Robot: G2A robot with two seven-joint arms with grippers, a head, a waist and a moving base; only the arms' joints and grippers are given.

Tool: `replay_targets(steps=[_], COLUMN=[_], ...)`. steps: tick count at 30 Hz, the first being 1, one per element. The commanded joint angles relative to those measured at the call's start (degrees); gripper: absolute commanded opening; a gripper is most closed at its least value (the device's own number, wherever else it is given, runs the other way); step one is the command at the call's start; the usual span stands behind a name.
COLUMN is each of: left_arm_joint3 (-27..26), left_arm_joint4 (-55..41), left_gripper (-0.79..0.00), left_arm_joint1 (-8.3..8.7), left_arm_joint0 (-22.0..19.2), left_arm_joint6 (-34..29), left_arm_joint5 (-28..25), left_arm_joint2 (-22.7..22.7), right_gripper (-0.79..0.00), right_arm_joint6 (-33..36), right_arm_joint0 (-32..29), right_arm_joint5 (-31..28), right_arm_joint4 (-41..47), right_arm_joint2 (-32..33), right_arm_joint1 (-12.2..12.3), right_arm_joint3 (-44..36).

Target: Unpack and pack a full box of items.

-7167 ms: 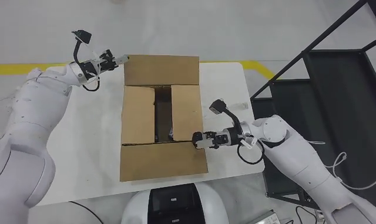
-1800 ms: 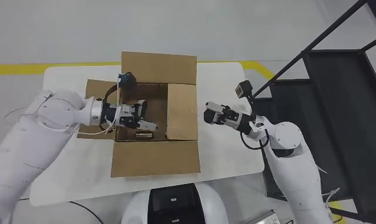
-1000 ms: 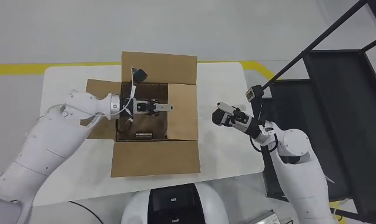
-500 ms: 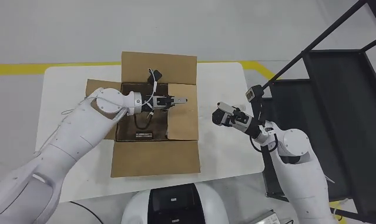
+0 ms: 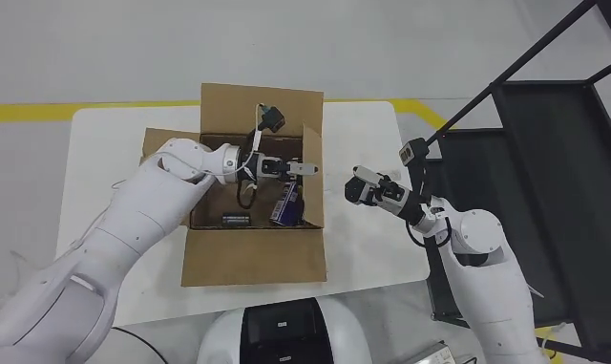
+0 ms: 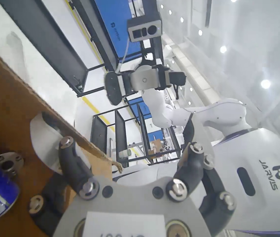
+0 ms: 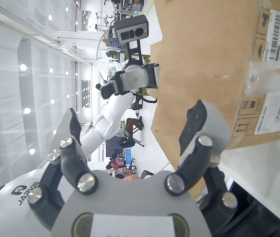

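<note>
Left jaws spread at upright flap (image 5: 313, 200) of box (image 5: 253, 257); right jaws spread, beside box.

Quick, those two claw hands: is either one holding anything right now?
Left gripper: jaws open, holding nothing, at a flap of the cardboard box.
Right gripper: jaws open, holding nothing, beside the box.

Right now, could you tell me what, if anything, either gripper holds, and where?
Nothing is held: left gripper open against the box flap, right gripper open.
</note>
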Motion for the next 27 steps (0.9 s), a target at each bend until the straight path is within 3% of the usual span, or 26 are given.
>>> replay_targets(steps=[1,15,21,24,27], left_arm_joint3=[1.1,9.8,15.8,17.8,18.1], left_arm_joint4=[-1.5,-1.3,-2.8,-4.5,-5.5], left_gripper=[0.000,0.000,0.000,0.000,0.000], left_arm_joint1=[-1.19,-10.52,-14.45,-15.15,-14.03], left_arm_joint0=[-0.3,-4.2,-5.1,-5.5,-5.6], left_arm_joint6=[0.0,0.1,-1.3,-1.2,-0.6], left_arm_joint5=[-0.8,-3.3,-1.9,-2.1,-2.6], left_arm_joint2=[0.4,6.0,7.4,6.4,3.9], right_gripper=[0.000,0.000,0.000,0.000,0.000], right_arm_joint6=[2.6,14.5,15.0,12.8,7.7], right_arm_joint0=[-0.6,-5.1,-4.5,-3.2,-1.3], right_arm_joint5=[0.1,2.3,3.2,3.6,4.3], right_arm_joint4=[2.5,8.6,7.9,6.9,4.9], right_arm_joint2=[0.6,2.9,1.7,1.5,1.7], right_arm_joint1=[0.2,1.7,2.1,2.2,2.3], right_arm_joint3=[0.1,-3.7,-2.5,-0.7,1.5])
